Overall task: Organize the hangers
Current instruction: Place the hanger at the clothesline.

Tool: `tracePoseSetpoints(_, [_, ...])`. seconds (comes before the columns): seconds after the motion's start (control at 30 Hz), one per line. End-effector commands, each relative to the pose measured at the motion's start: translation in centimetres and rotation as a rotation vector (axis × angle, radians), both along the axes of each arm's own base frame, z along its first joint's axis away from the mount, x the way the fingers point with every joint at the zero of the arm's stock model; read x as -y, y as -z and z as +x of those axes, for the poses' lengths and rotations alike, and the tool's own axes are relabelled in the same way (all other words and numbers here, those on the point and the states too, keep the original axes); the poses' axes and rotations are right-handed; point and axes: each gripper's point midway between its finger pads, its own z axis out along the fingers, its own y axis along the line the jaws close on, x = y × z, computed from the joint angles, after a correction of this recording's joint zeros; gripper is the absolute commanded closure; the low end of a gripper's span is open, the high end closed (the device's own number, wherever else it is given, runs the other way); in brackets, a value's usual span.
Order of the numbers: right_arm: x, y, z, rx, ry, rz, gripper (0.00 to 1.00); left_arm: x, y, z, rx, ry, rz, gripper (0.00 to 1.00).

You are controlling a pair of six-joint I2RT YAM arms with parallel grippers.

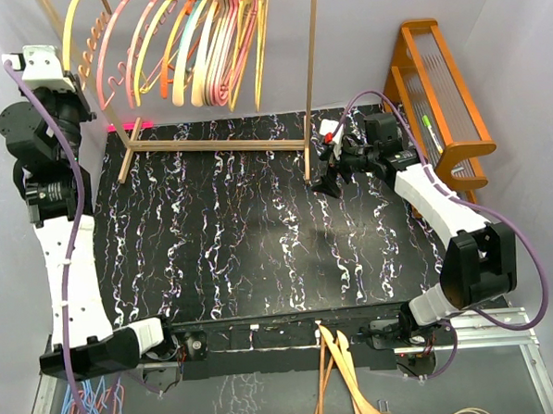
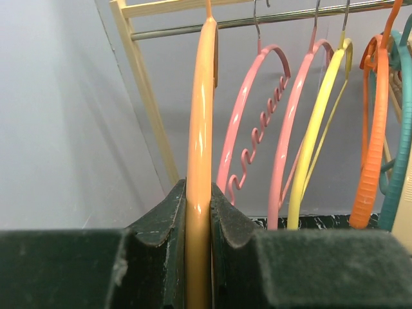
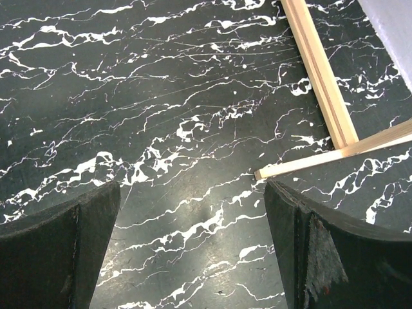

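A: While the left arm reaches up to the rack [image 1: 311, 75], what are the left fingers [image 2: 164, 225] doing?

B: They are clamped on 1 tan hanger [image 2: 201, 116], which hangs at the end of the metal rail [image 2: 290, 16], by the rack's post.

A: And the other hangers [image 2: 315, 129]?

B: Further along the same rail: 2 pink, 1 yellow, then orange and teal, all apart from the tan one.

A: The right fingers [image 3: 309, 244]?

B: Spread wide, holding nothing, over the black marbled worktop [image 3: 129, 96], near the rack's wooden foot [image 3: 322, 77].
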Motion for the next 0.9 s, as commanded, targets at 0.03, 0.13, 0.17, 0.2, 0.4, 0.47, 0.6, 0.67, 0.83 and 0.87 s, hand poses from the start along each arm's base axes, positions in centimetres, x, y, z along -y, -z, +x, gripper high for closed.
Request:
tracePoseSetpoints(0.03, [-0.2,-1.3,1.1,0.036,0.009,0.013,0.01,1.1,-5.0,0.2,0.145,0.056,0.064,1.0])
tracePoseSetpoints(0.13, [-0.1,-1.2,1.3,0.031,0.013,0.005,0.01,1.2,-5.3,1.2,0.146,0.072,0.067,1.0])
tracePoseSetpoints(0.17, [-0.1,-1.2,1.3,0.03,0.014,0.003,0.02,1.2,-5.3,1.6,0.141,0.074,0.069,1.0])
tracePoseSetpoints(0.2, [-0.1,-1.2,1.4,0.028,0.016,0.001,0.02,1.2,-5.5,1.9,0.139,0.077,0.073,1.0])
tracePoseSetpoints(0.4, [0.0,-1.5,1.7,0.031,0.024,-0.008,0.02,1.1,-5.7,4.4,0.114,0.094,0.078,1.0])
tracePoseSetpoints(0.47, [0.0,-1.6,1.9,0.03,0.026,-0.01,0.01,1.0,-5.7,5.0,0.112,0.099,0.079,1.0])
tracePoseSetpoints(0.6, [-0.1,-1.8,1.9,0.026,0.02,-0.006,0.01,1.2,-5.7,5.9,0.106,0.114,0.078,1.0])
tracePoseSetpoints(0.67, [-0.2,-2.0,1.7,0.019,0.012,0.0,0.02,1.2,-5.4,6.2,0.092,0.12,0.076,1.0])
tracePoseSetpoints(0.83, [-0.6,-2.0,0.7,-0.007,-0.023,0.019,0.01,1.2,-3.9,7.1,0.025,0.13,0.071,1.0])
tracePoseSetpoints(0.87, [-0.6,-1.9,0.6,-0.009,-0.028,0.022,0.02,1.2,-3.6,7.2,0.009,0.131,0.071,1.0])
